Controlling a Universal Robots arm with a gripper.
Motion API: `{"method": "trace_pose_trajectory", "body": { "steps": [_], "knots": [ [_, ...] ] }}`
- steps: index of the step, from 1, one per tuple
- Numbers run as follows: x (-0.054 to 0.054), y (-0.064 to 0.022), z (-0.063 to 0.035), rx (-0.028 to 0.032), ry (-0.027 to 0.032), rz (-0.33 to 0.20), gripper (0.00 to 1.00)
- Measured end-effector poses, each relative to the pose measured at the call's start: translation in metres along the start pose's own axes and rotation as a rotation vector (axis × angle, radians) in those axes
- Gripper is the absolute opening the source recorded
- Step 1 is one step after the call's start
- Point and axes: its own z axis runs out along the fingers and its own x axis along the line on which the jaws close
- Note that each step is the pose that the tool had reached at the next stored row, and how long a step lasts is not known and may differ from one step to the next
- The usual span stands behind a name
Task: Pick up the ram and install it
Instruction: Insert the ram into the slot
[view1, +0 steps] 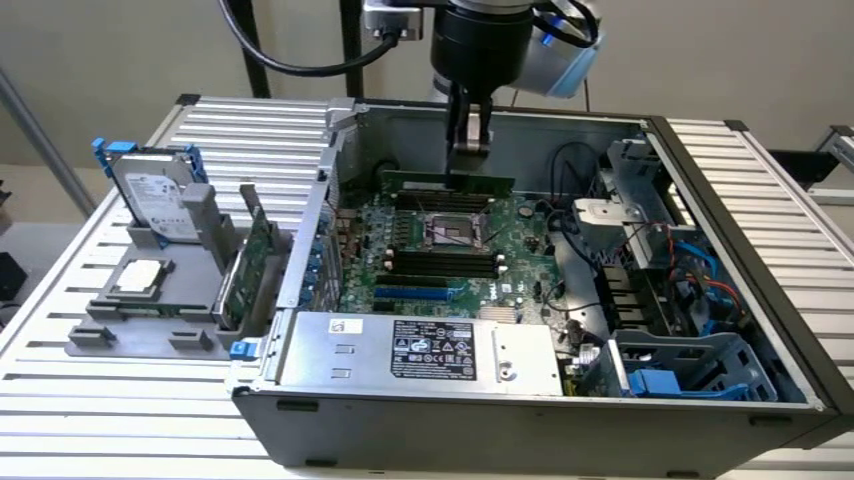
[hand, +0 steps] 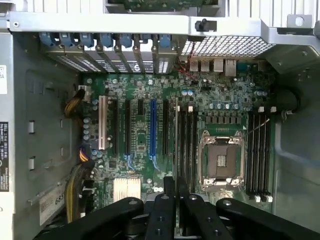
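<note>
— Tally first: how many memory sticks are out?
— One. The ram (view1: 447, 184), a long, thin green circuit-board stick, hangs level inside the open grey metal computer case (view1: 534, 430). It is raised clear of the green motherboard (view1: 521, 265). In the exterior view it shows just beyond the one square silver processor socket (view1: 454, 230), toward the case's back wall.
— What has hold of it?
— The single black two-fingered end effector (view1: 467, 145). It is closed down on the stick's upper edge near the middle, with its fingers (hand: 162, 210) drawn close together.
— Is it seated?
— No, it touches no slot. Two banks of black memory slots (hand: 259, 150) flank the socket, one on each side. I cannot tell which bank the ram hangs over.
— Anything else to count?
— One long blue slot (hand: 152, 132) lies past the nearer bank from the socket. Outside the case, to the exterior view's left of the socket, a grey holder (view1: 100, 335) stands on the slatted aluminium bench (view1: 761, 170). It carries one upright silver hard drive (view1: 154, 195) and one square silver processor chip (view1: 140, 277).
</note>
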Motion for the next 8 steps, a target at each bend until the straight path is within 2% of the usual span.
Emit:
{"method": "trace_pose_trajectory", "body": {
  "steps": [4, 8],
  "knots": [
    [-0.0069, -0.0037, 0.0074, 0.0, 0.0, 0.0, 0.0],
    [-0.0072, -0.004, 0.008, 0.0, 0.0004, 0.001, 0.0]
  ]
}}
